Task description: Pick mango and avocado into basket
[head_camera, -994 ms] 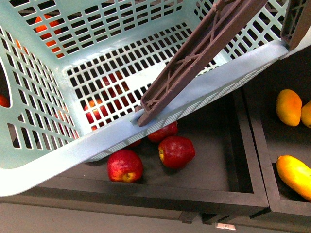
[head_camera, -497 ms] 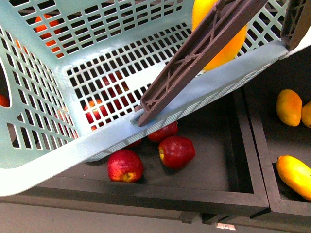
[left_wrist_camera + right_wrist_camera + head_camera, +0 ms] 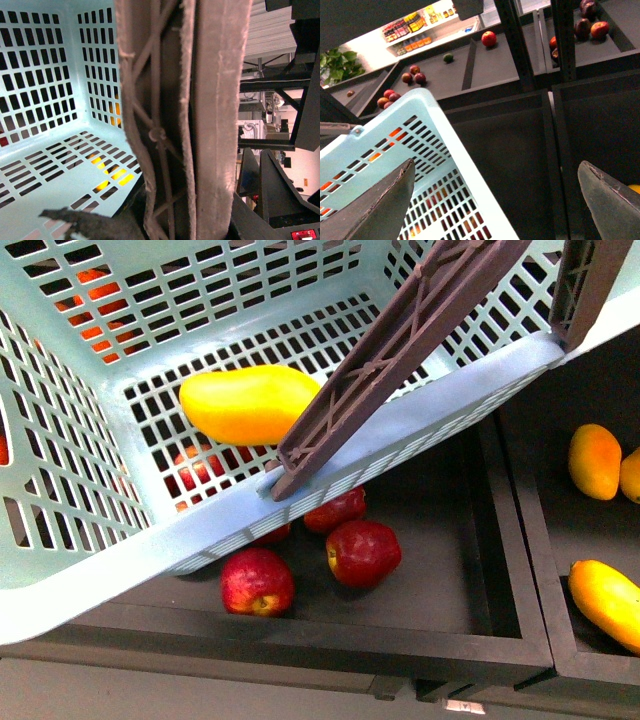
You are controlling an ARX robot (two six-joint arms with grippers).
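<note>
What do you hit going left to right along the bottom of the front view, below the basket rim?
Red apple → second red apple → black bin divider → elongated yellow fruit.

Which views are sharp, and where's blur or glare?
Front view: even light, mango and basket crisp. Left wrist view: handle fills the middle, too close, soft. Right wrist view: right pincer grey and fairly sharp, far shelf washed out bright.
</note>
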